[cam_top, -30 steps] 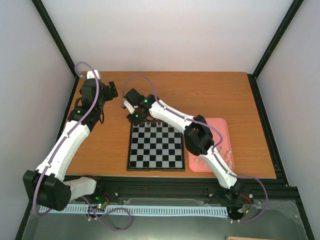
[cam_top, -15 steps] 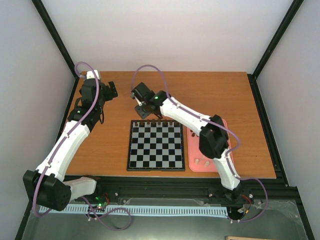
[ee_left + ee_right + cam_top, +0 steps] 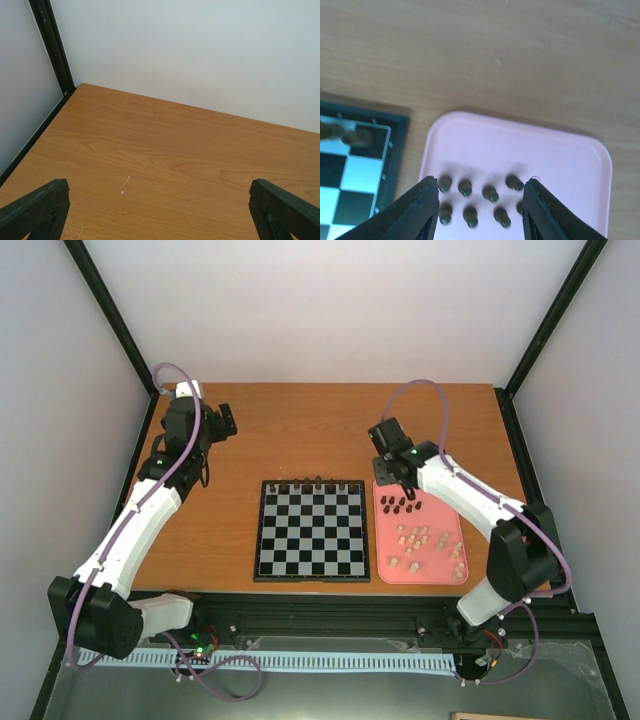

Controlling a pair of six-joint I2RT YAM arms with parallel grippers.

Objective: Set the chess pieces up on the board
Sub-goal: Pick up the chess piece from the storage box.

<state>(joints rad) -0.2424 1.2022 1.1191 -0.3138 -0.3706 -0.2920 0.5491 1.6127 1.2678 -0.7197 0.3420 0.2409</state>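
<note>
Jaws of the right gripper (image 3: 480, 184) are spread partway, empty, above the dark chess pieces (image 3: 470, 200) in the pink tray (image 3: 520, 145), presumably so one can be taken to the board (image 3: 311, 540) just beside, its far row filled. The left gripper (image 3: 157, 187) is parked open, empty.

The board (image 3: 312, 535) lies flat in the middle of the surface (image 3: 300, 430), closer to its near edge than its far one. A row of chess pieces (image 3: 310, 483) stands along the board's far edge. Just right of the board lies the tray (image 3: 447, 502). In the tray's far left part stands a tight cluster of pieces (image 3: 400, 505), two rows deep. Nearer, a loose scatter of pieces (image 3: 425, 545) is spread across the tray's middle and near part. The right hand (image 3: 392, 472) hangs over the tray's far left corner, above the far side of the tight cluster. The left hand (image 3: 225, 420) is over the far left of the surface, well apart from board and tray.
</note>
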